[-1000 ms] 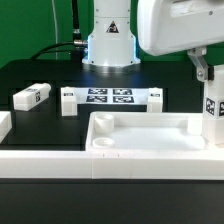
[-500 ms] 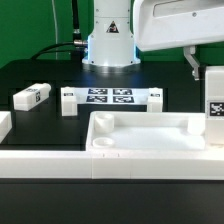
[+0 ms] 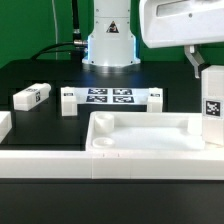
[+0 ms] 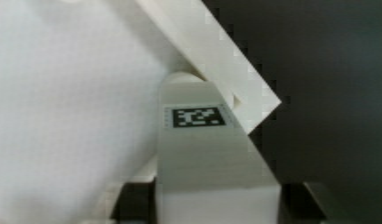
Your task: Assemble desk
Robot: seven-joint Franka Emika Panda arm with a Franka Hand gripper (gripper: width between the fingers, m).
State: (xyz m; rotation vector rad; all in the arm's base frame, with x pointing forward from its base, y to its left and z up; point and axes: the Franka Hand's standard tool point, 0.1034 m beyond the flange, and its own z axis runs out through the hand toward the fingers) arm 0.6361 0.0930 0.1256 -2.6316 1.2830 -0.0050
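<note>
— Claw status?
— Clamped on a white block leg: upright, smooth matte plastic, one square tag showing.
— And the desk top?
— It's a rimmed white tray lying on the black bench. The leg stands at its corner on the exterior view's right, possibly touching; the picture's edge cuts that off. The dark fingers are blurred.

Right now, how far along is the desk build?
Early. Done: the desk top lies rim up, no leg seated on it that I can see. In hand: the pincer is shut on one tagged leg, upright at the top's corner on the exterior view's right. Left: seating it, plus the three loose legs lying on the table.
</note>
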